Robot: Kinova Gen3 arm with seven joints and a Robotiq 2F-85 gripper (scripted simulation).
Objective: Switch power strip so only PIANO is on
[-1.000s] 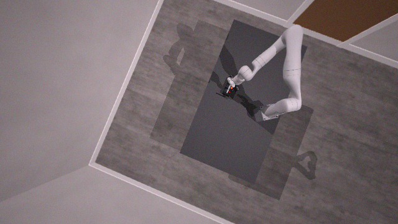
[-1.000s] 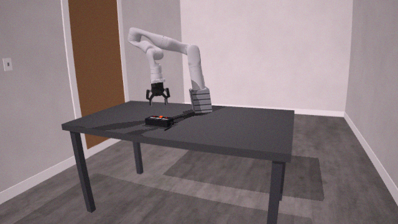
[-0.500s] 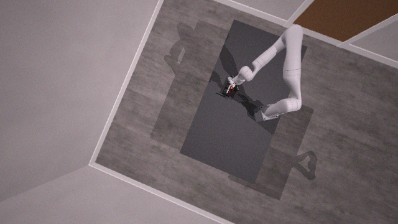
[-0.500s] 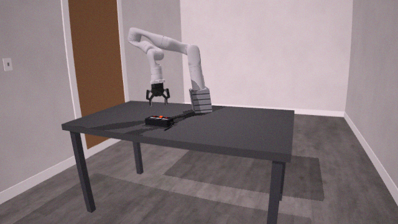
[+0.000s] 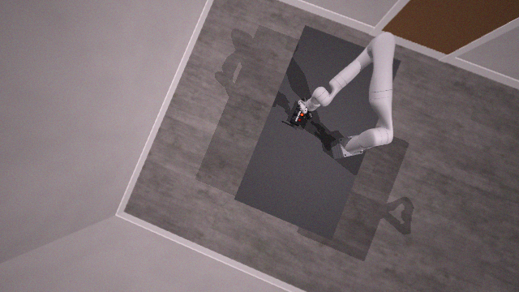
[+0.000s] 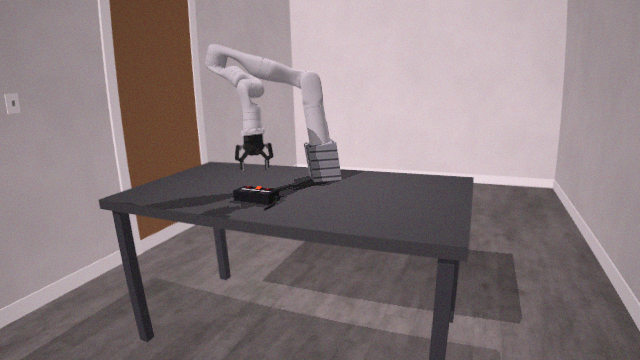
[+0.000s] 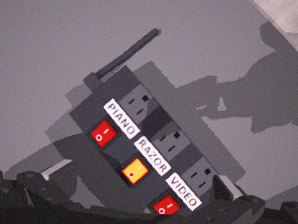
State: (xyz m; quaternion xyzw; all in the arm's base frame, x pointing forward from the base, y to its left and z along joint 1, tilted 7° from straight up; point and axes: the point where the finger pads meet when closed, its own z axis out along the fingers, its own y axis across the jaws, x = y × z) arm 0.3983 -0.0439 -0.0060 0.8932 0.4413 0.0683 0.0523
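Note:
The black power strip (image 7: 143, 145) lies flat on the dark table, right way up, and also shows in the exterior view (image 6: 255, 194). It has three rocker switches labelled PIANO, RAZOR and VIDEO. The PIANO switch (image 7: 103, 133) is dull red. The RAZOR switch (image 7: 135, 171) glows bright orange. The VIDEO switch (image 7: 165, 207) is dull red and partly cut off by my gripper's body. My gripper (image 6: 254, 163) hangs open and empty a short way above the strip, pointing down. In the overhead view it (image 5: 299, 115) covers most of the strip.
The strip's cord (image 7: 127, 58) runs away from its PIANO end. The arm's base (image 6: 323, 161) stands on the table behind the strip. The table's edge (image 7: 260, 3) crosses the wrist view's upper right corner.

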